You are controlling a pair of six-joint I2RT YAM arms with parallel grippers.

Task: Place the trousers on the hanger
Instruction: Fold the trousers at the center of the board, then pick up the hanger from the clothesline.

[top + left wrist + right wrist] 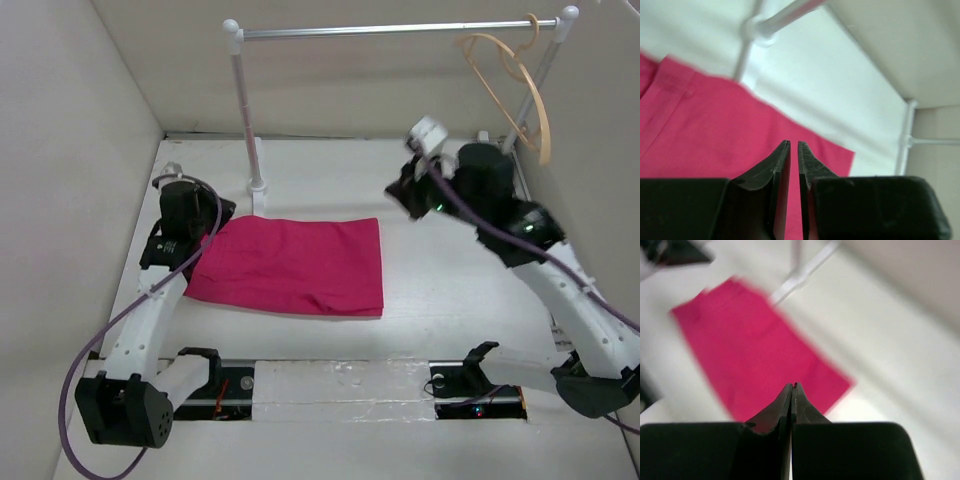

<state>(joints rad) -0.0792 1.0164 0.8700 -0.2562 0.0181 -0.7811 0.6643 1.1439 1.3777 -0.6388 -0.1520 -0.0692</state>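
The pink trousers (295, 265) lie folded flat on the white table; they also show in the left wrist view (715, 130) and, blurred, in the right wrist view (755, 350). The tan plastic hanger (520, 85) hangs by its hook from the right end of the rail. My left gripper (212, 222) is raised above the trousers' left edge; its jaws (794, 143) stand shut to a thin slit with nothing between them. My right gripper (398, 195) is raised to the right of the trousers, well below the hanger, shut and empty (792, 385).
The white-and-silver rail frame (400, 30) spans the back, with one post foot (259, 185) just behind the trousers and another post (530, 100) at the right wall. Walls enclose the table on the left, back and right.
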